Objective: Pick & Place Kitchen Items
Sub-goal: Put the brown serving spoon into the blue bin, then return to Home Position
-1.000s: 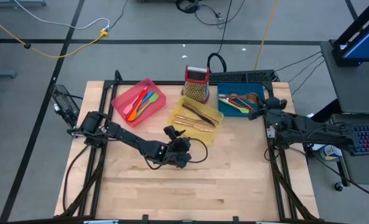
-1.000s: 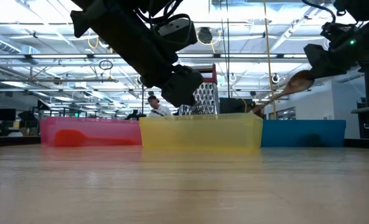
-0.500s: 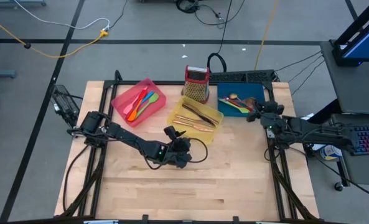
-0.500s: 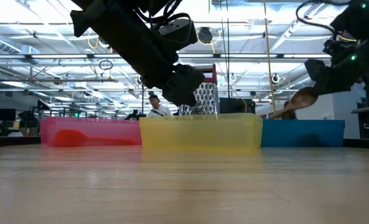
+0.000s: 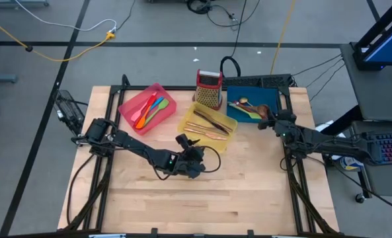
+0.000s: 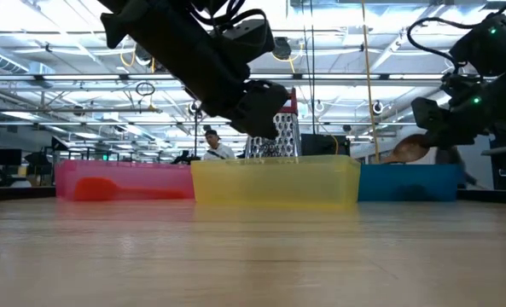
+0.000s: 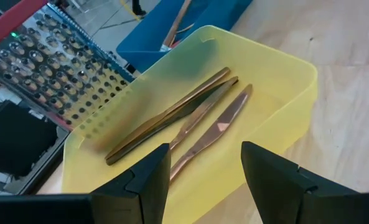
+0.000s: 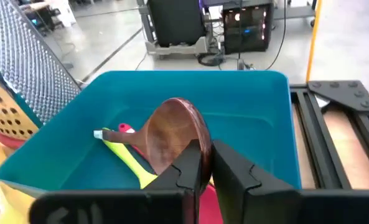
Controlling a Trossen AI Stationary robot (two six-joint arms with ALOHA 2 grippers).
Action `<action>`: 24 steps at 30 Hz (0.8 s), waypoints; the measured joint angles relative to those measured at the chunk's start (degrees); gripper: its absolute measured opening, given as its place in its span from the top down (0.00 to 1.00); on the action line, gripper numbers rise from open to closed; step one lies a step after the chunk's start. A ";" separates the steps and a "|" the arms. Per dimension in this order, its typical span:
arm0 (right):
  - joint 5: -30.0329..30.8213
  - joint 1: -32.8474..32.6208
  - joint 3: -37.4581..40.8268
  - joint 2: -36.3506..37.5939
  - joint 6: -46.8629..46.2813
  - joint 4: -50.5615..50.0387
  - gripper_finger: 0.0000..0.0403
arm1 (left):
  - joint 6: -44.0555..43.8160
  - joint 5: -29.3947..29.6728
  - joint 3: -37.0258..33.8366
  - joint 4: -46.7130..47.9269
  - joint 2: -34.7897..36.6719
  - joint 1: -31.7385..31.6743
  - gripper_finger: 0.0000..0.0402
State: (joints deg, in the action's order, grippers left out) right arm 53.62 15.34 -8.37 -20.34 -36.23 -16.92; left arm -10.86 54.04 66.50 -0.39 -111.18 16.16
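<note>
A: How far along is the sorting?

B: Nearly done, I'd judge: silicone utensils (image 5: 151, 108) lie in the pink tray (image 5: 131, 100), copper cutlery (image 7: 190, 118) in the yellow tray (image 7: 290, 87), and none lies loose on the table (image 5: 202, 198).

A: And the right gripper (image 8: 201, 163)?

B: Pinched on the brown spoon (image 8: 172, 138), its bowl just ahead of the fingers, over the blue tray (image 8: 259, 112). The left gripper (image 7: 206, 177) is spread and empty, the cutlery just ahead of it

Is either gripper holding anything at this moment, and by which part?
The right gripper pinches a brown wooden spoon at the edge of its bowl, above the blue rectangular tray. The left gripper is open and empty over the yellow tray.
</note>
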 joint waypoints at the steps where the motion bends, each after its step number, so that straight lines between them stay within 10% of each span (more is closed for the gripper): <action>1: -0.21 0.31 0.01 -0.01 0.84 0.00 0.94 | 0.35 -0.14 0.00 -0.22 0.00 -0.02 0.50; 24: -6.60 2.26 0.76 -0.26 12.46 14.17 0.66 | 0.45 -0.15 0.00 -0.36 0.03 0.24 0.50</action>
State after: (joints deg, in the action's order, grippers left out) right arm 47.02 17.60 -7.61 -20.60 -23.77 -2.76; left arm -10.41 53.89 66.50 -0.75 -111.15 16.41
